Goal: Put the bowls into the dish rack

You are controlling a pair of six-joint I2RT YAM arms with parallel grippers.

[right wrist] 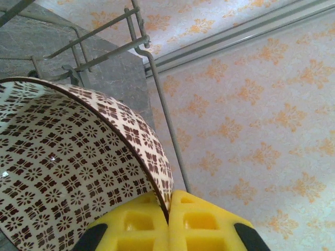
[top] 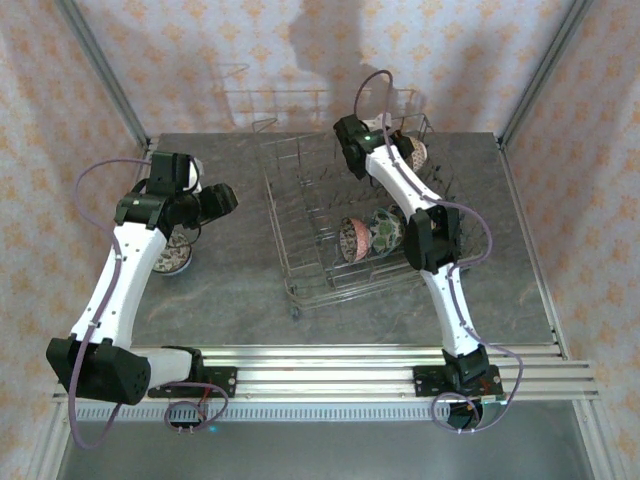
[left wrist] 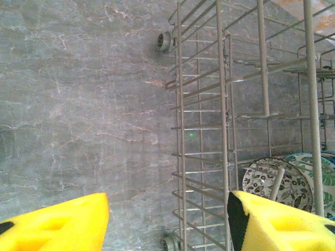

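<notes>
Desk (top: 230,300) carried everything. The dish rack (top: 300,215) sat right of centre, reaching toward the desk's far edge. Its upright tines were there to keep bowls on edge. Two racked bowls (top: 368,236) stood on edge in the rack's near-right part, propped by the wires, and the far rows looked free. A loose bowl (top: 172,258) sat upright near the desk's left edge, under my left arm, not yet loaded.

My right end effector (right wrist: 168,209) was pinching the rim of a brown-patterned bowl (right wrist: 68,172), one finger on each side of the wall, up at the rack's far right corner. I judged that the rim grip kept it tilted for slotting between tines.

My left end effector (left wrist: 167,225) was spread with nothing between the fingers, over bare desk just left of the rack. It was probably free for the loose bowl.
</notes>
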